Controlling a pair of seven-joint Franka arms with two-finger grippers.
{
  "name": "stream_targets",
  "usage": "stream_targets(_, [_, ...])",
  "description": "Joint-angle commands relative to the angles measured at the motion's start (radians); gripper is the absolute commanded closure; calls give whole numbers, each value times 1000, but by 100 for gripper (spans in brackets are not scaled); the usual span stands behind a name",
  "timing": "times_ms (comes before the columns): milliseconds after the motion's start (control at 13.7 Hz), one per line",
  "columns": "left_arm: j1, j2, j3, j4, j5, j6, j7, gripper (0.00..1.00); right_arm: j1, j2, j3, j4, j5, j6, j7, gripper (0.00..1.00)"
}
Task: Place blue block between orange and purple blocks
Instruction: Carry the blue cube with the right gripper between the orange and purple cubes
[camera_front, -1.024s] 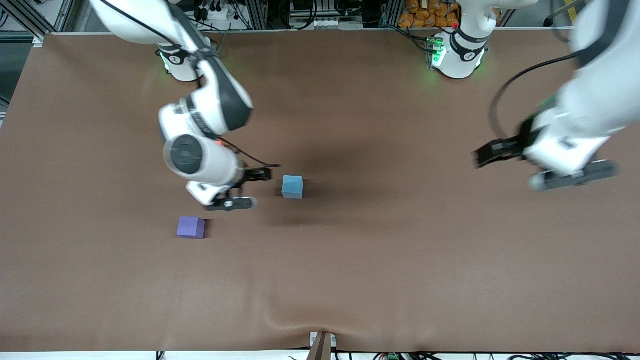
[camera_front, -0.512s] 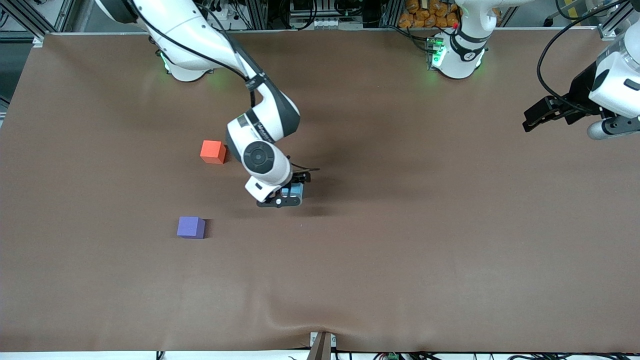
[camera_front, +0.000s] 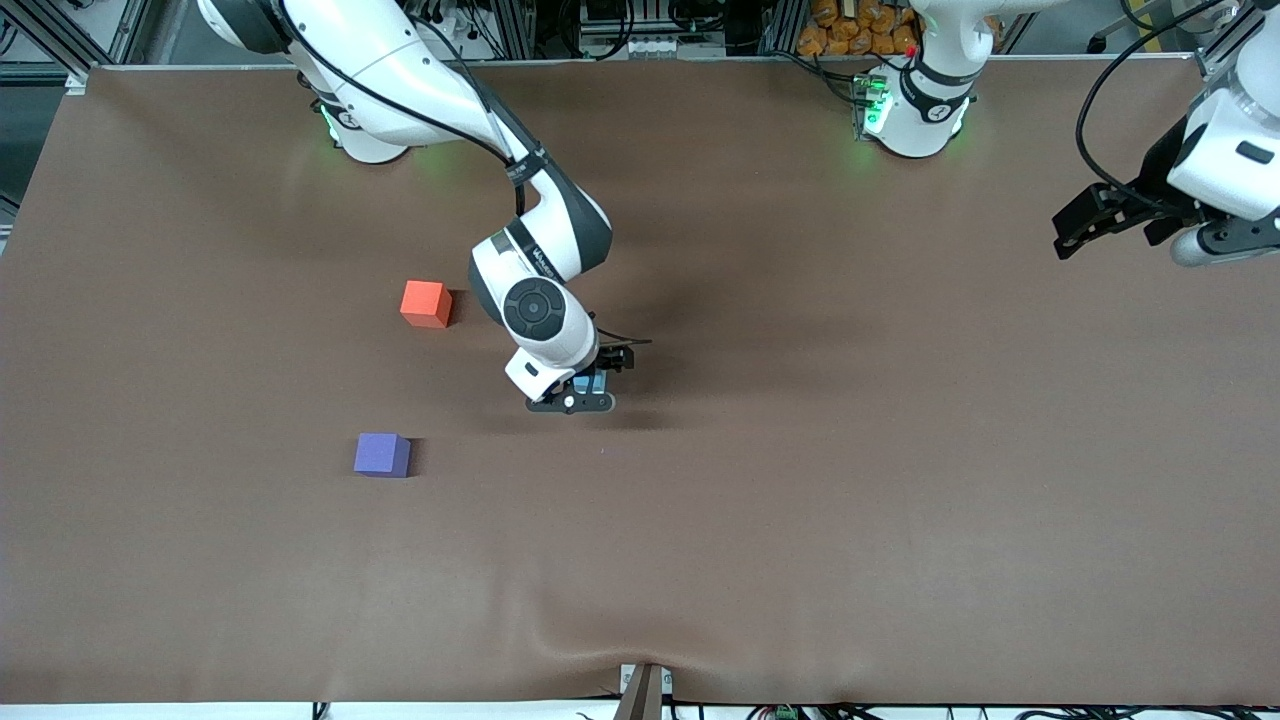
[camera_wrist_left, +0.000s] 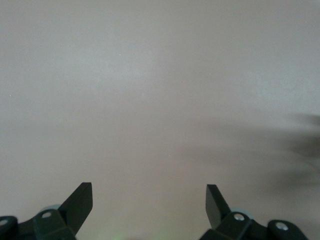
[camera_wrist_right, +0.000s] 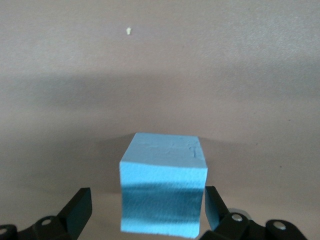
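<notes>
Since half a second ago the right arm has edged its gripper (camera_front: 582, 392) a little lower over the blue block (camera_wrist_right: 164, 182), and the left arm has barely shifted.

That block sits on the table (camera_front: 800, 500) about mid-table, well apart from the orange block (camera_front: 425, 303) and the purple block (camera_front: 381, 455), both nearer the right arm's end; orange lies farther from the front camera than purple. The gap between those 2 is where it must go.

Step in hand, as I judge it: closing on the block. To do it well, settle until the fingers (camera_wrist_right: 75, 210) flank the side faces squarely, centred, then close; a skewed grip could twist the cube.

Right gripper: spread wide, 1 finger either side of the block, gripping nothing yet; whether they touch it is unclear.

Left gripper (camera_wrist_left: 149, 205) waits spread wide and empty over bare table at the left arm's end.
</notes>
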Motion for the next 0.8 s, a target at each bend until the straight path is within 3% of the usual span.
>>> stream_targets(0, [10, -45, -11, -11, 2, 9, 37, 0, -6, 5, -4, -4, -13, 12, 14, 25])
stream_targets(73, [10, -62, -14, -13, 0, 7, 62, 0, -7, 3, -4, -2, -17, 5, 12, 80])
stream_targets(146, [12, -73, -12, -14, -1, 7, 86, 0, -12, -4, -4, -1, -17, -2, 14, 100])
stream_targets(293, [19, -74, 3, -13, -48, 7, 138, 0, -38, -17, -2, 24, -17, -76, 20, 100])
stream_targets(512, [29, -70, 18, -4, -70, 9, 208, 0, -125, -102, -4, 70, -20, -315, -15, 100])
stream_targets(732, [27, -68, 12, -5, -70, 0, 193, 0, -252, -245, -22, -51, -51, -370, -186, 100])
